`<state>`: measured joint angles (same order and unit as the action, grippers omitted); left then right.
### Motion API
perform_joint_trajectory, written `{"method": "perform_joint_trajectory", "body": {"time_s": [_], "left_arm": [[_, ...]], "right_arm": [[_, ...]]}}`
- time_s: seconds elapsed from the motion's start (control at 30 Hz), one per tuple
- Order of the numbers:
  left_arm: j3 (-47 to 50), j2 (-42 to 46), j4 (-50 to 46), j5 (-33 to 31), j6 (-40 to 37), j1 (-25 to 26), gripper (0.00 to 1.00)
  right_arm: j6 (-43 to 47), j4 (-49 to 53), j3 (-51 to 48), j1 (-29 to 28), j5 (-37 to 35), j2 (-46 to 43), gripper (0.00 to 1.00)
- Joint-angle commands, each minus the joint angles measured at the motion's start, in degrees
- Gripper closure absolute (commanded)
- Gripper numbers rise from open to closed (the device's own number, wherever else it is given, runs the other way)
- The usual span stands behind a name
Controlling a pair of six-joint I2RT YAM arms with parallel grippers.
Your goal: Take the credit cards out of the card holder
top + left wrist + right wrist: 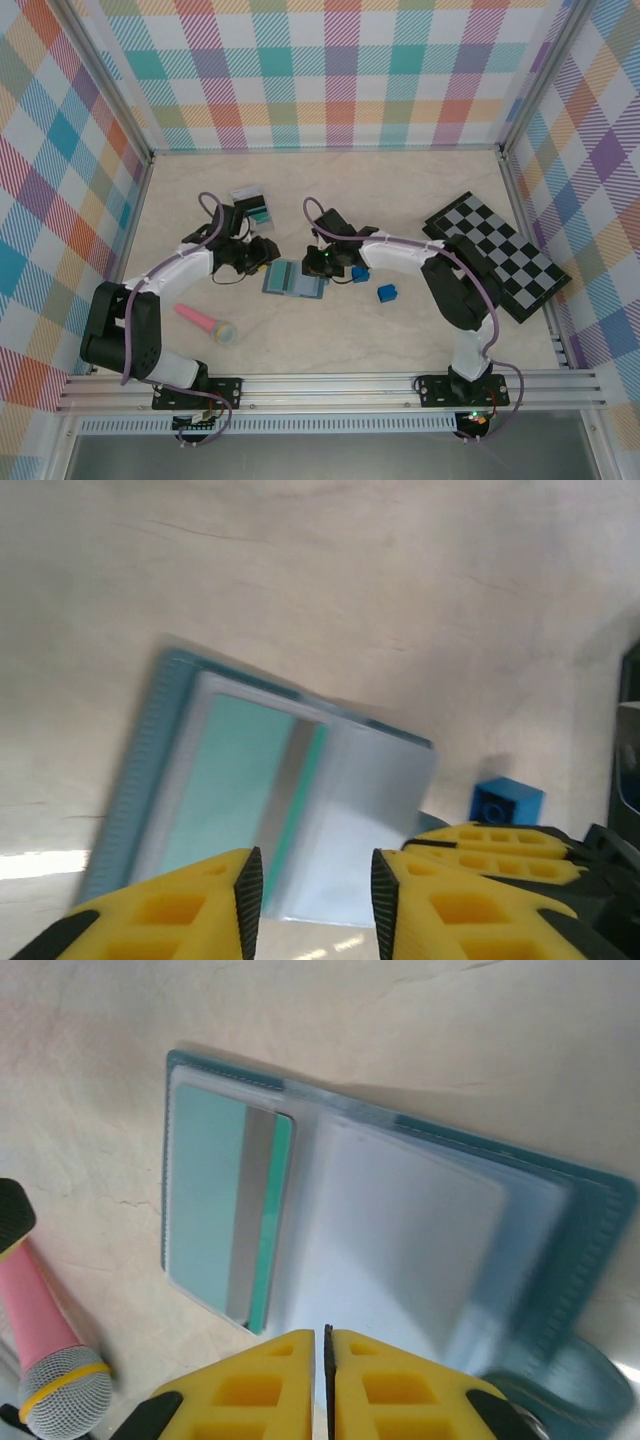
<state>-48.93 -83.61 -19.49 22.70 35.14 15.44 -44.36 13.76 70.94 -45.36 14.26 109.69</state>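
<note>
Card holder (293,279) lies open mid-table, btwn both grippers. Teal credit card (210,1200) w/ grey stripe sits in one panel's clear sleeve; any print too blurred to read. Left gripper (312,880) hangs over holder's edge, fingers parted, nothing btwn. Right gripper (328,1345) is pinched closed at holder's edge. Blue cube (505,802) sits just beside holder. Bare tabletop (350,580) lies beyond its far edge.
</note>
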Motion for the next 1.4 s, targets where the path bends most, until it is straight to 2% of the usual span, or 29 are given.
{"method": "perform_joint_trajectory", "body": {"time_s": [0.0, 0.43, 0.8, 1.37], "left_arm": [[2.4, -1.1, -2.6, -2.9, 0.5, -0.7, 0.66], [1.4, -8.6, 0.0, -2.3, 2.4, -0.7, 0.77], [3.5, -10.4, -0.4, -2.5, 3.0, -0.7, 0.84], [4.6, -11.0, -1.0, -1.8, 3.2, -0.7, 0.86]], "right_arm": [[-1.9, -4.0, 2.6, 0.0, 6.5, 3.2, 0.87], [-6.4, -2.4, 7.3, 0.0, 6.7, 10.1, 0.87], [-6.1, -3.7, 7.5, 0.1, 8.6, 11.8, 0.84], [-5.1, -4.4, 8.3, 0.1, 10.9, 13.7, 0.84]]}}
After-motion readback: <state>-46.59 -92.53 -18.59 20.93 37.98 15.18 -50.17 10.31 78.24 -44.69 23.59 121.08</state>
